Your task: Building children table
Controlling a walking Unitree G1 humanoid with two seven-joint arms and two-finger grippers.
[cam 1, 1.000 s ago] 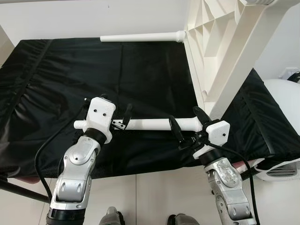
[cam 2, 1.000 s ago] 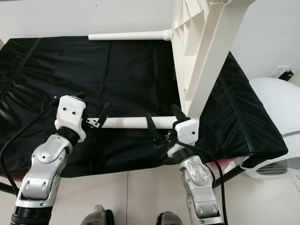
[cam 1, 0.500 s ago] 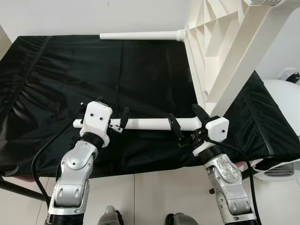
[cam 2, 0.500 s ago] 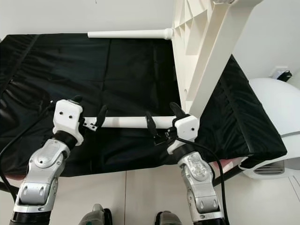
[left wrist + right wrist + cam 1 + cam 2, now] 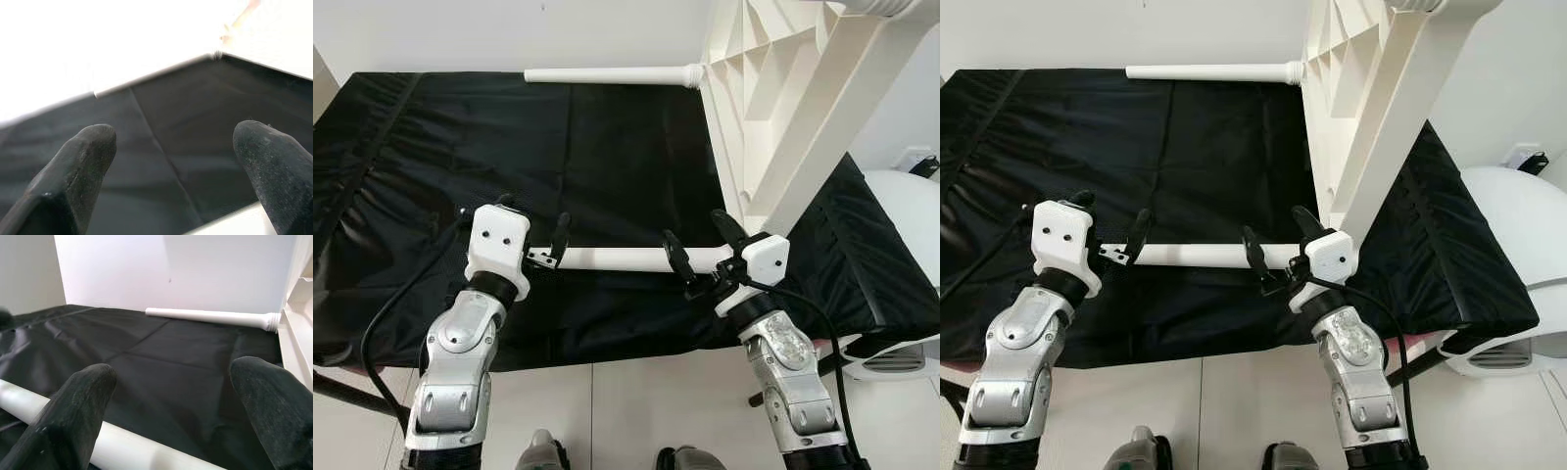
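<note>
White table leg (image 5: 612, 258) lies crosswise on the black cloth (image 5: 509, 147) near its front edge, right end by the upturned white table (image 5: 773, 108). Left gripper (image 5: 534, 235) and right gripper (image 5: 697, 250) both sit spread wide astride the leg, not clamped. A second leg (image 5: 607, 74) lies at the far edge against the wall.

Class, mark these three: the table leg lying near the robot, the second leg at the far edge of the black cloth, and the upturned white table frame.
Near table leg (image 5: 617, 258): left eye view, mid-shaft.
Far table leg (image 5: 607, 75): left eye view, mid-shaft.
Table frame (image 5: 1376, 117): right eye view, slanted outer rail.
</note>
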